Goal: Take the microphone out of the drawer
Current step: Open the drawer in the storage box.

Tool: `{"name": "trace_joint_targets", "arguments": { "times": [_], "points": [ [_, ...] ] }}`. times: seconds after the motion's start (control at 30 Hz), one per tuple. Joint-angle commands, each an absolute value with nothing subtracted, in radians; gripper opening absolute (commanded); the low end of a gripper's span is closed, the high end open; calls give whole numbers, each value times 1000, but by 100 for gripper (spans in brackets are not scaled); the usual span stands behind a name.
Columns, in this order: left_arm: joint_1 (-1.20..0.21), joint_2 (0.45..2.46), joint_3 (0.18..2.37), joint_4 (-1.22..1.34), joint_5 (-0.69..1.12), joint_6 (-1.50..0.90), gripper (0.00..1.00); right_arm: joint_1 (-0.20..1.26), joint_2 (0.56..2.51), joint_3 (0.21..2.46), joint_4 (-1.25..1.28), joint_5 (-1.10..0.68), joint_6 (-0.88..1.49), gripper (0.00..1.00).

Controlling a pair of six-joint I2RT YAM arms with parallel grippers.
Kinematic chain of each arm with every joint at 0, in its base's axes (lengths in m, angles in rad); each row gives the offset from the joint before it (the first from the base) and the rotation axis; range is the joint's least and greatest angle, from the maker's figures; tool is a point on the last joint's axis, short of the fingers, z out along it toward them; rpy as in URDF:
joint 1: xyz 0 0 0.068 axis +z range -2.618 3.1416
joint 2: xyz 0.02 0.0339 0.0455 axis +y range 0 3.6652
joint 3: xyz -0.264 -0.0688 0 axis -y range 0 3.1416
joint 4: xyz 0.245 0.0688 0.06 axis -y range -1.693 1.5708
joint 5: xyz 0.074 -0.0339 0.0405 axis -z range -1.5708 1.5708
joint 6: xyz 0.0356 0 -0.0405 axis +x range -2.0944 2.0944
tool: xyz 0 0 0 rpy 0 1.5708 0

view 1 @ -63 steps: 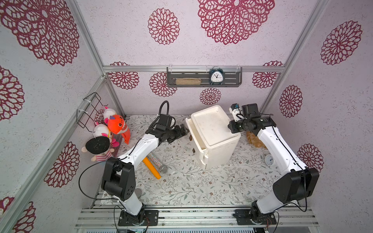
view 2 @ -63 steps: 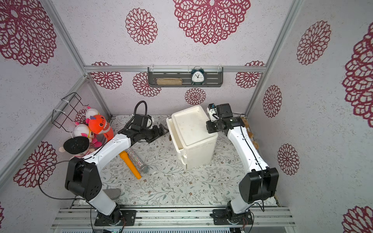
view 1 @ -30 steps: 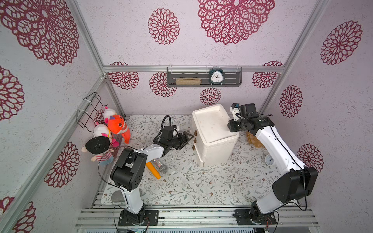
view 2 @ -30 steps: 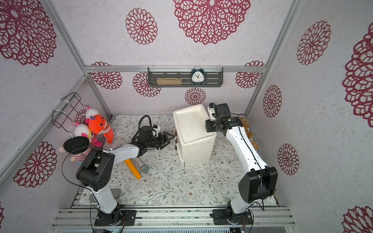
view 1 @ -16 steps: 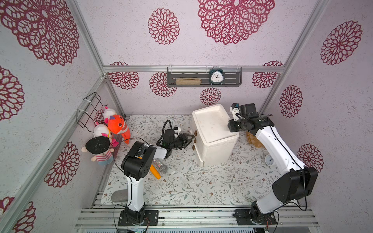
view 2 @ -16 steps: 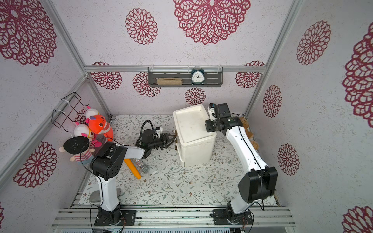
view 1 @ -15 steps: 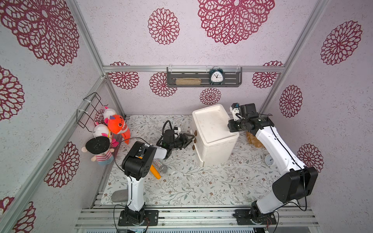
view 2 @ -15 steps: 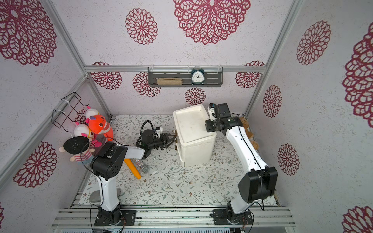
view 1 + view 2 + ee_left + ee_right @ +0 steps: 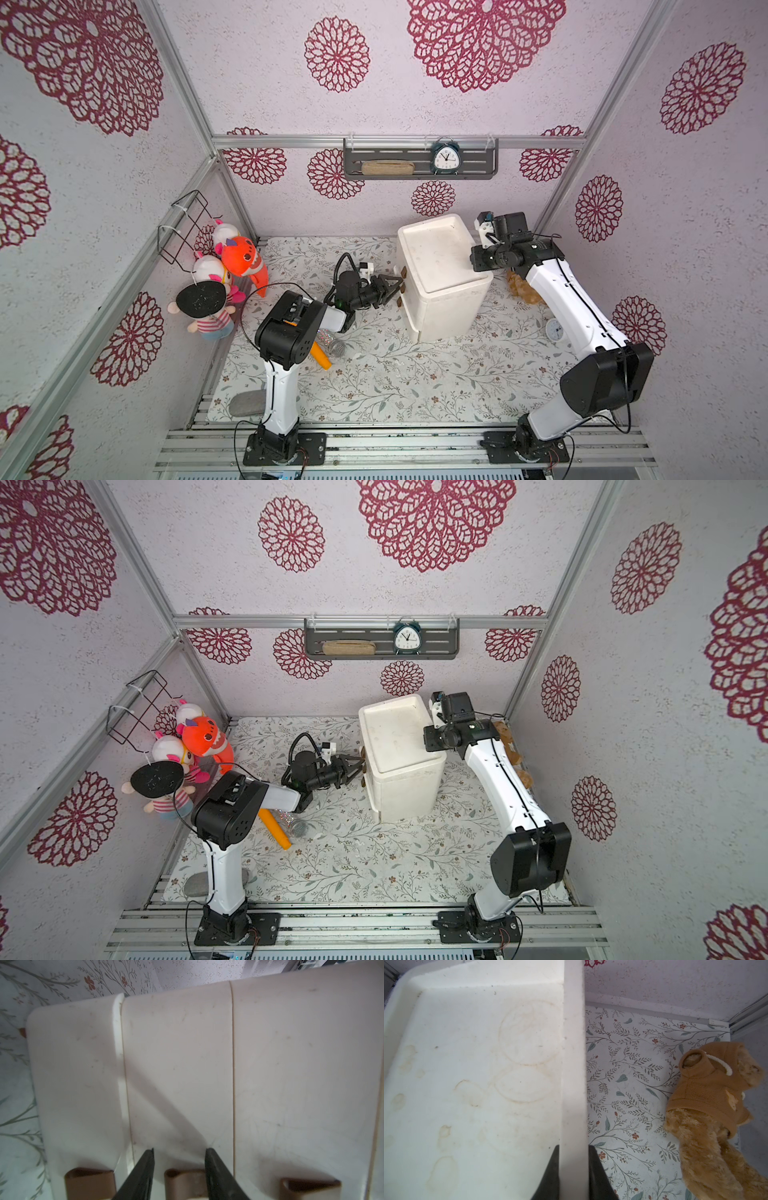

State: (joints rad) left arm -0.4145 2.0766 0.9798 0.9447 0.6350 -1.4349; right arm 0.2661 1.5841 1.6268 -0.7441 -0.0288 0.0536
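Top views: white plastic drawer cabinet [image 9: 440, 266] stands on the floral mat [image 9: 415, 374], toward the back wall. left gripper [image 9: 392, 286] is at its front face, level with the brown handles, fingers apart. right gripper [image 9: 474, 261] sits on the edge of the cabinet top, on the opposite side. The silver glitter microphone [image 9: 334, 347] with its mesh head lies on the mat beside an orange cylinder [image 9: 321, 358]. It is partly under the left arm and well apart from the cabinet (so outside any drawer). Both top views show the same layout: microphone [image 9: 297, 827], left gripper [image 9: 355, 766], right gripper [image 9: 428, 737].

Left wrist: black fingers [image 9: 143, 1172] are spread either side of the middle brown loop handle [image 9: 182, 1180]. One finger overlaps the handle's edge, and there is a thin gap at the other. It doesn't look clamped. Three handles sit in a row, one per drawer front.

Right wrist: right gripper [image 9: 573, 1147] pinches the raised rim [image 9: 573, 1064] of the stained cabinet top, one finger on each face. A brown teddy bear [image 9: 708, 1105] in a hoodie lies on the mat near the cabinet.
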Motion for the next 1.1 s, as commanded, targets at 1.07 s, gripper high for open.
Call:
{"name": "trace_joint_targets", "arguments": {
  "times": [1.07],
  "points": [
    [-520,2100,934,1126,648,-1552,12,270,1585,1690,-680,-148,135,0]
  ]
}}
